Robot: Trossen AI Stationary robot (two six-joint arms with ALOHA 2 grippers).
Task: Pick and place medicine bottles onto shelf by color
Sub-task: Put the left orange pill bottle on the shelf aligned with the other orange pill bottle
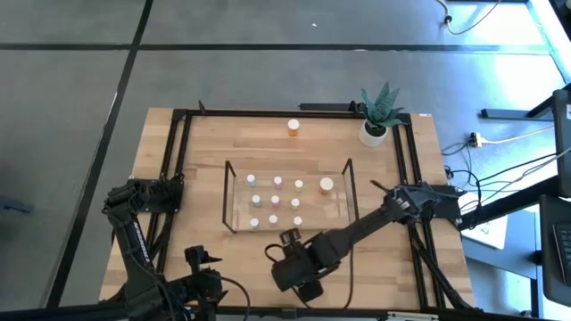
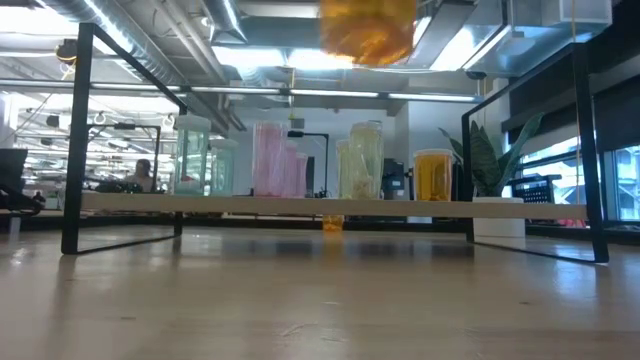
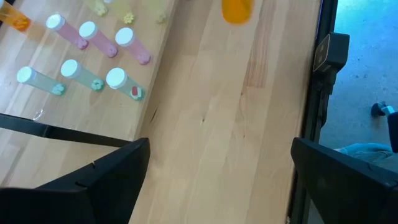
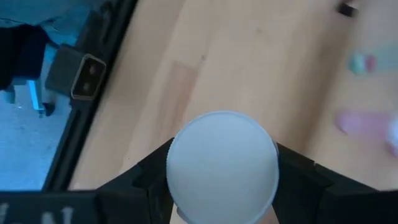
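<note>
Right now clamping the orange bottle [image 4: 222, 155] just under its white cap with the right gripper [image 4: 224, 180], fingers partly closed around it, and holding it raised over the table [image 1: 205, 152] near its front edge, just in front of the shelf [image 1: 227, 196]. Judging it light, stiff and smooth-sided, likely slippery, so squeezing the body squarely rather than the cap. Waiting with the left gripper [image 3: 217, 180] spread wide and empty by the front left corner. Seeing only the cap from the right wrist; catching the orange body in the low and left wrist views; finding the other bottles [image 1: 277, 201] standing on the shelf in those two views and from above.
</note>
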